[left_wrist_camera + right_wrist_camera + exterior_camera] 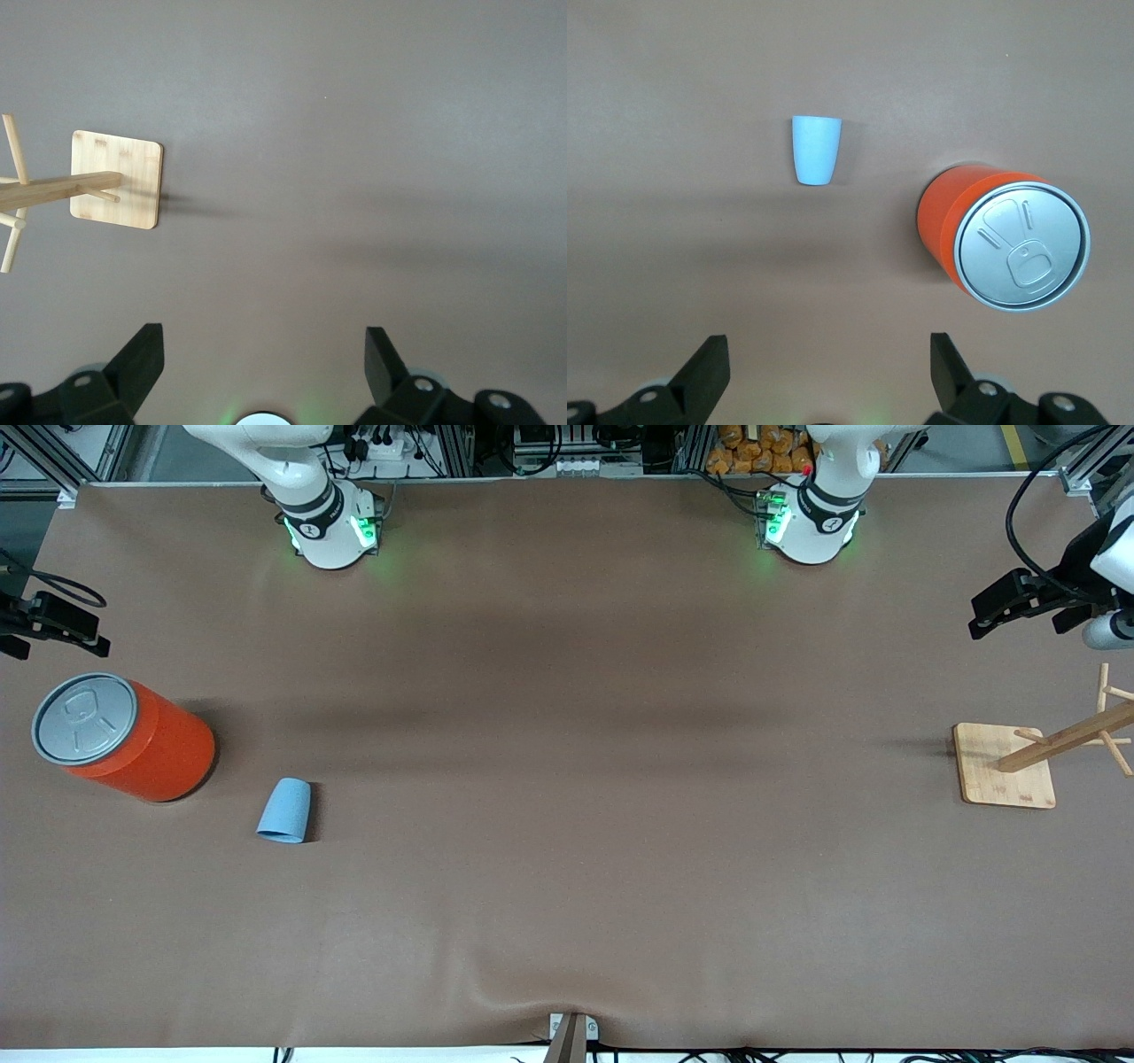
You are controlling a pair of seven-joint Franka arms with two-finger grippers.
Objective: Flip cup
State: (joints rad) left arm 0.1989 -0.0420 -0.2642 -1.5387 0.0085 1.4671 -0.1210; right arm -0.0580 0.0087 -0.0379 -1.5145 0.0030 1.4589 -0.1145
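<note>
The cup lies on its side on the desk, toward the right arm's end, just beside the orange can and nearer to the front camera than the can. The wooden rack stands at the left arm's end. The right end effector hangs over the desk's edge above the can, fingers spread wide, holding nothing. The left end effector hangs above the rack, fingers equally spread and empty.
</note>
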